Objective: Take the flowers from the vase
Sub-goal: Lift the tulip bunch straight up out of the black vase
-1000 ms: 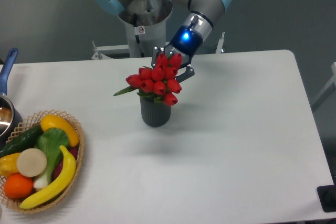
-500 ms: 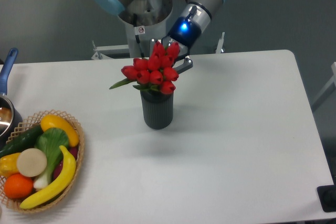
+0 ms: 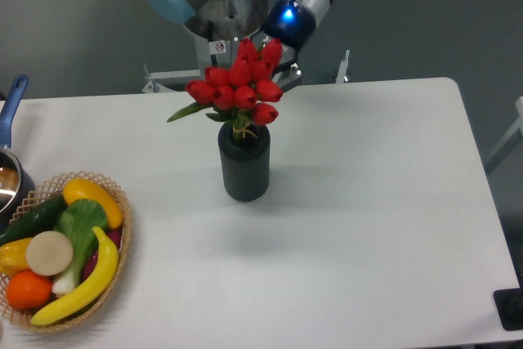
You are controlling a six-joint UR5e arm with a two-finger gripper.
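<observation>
The flowers [image 3: 239,87], a tight bunch of red tulip buds with green leaves, hang just above the vase [image 3: 244,163] with their pale stems still reaching into its mouth. The vase is a dark grey ribbed cylinder standing upright near the middle of the white table [image 3: 368,202]. My gripper [image 3: 268,67] comes down from the upper right, behind the bunch, and is shut on the flowers. Its fingertips are mostly hidden by the buds. A blue light glows on the wrist above.
A woven basket [image 3: 114,239] of toy fruit and vegetables sits at the front left. A pot with a blue handle [image 3: 11,104] pokes in at the left edge. The arm's base stands behind the table's far edge.
The gripper has risen with the flowers held in it. The bunch has come up out of the vase, so the stems now show above the rim. The vase has stayed in place.
</observation>
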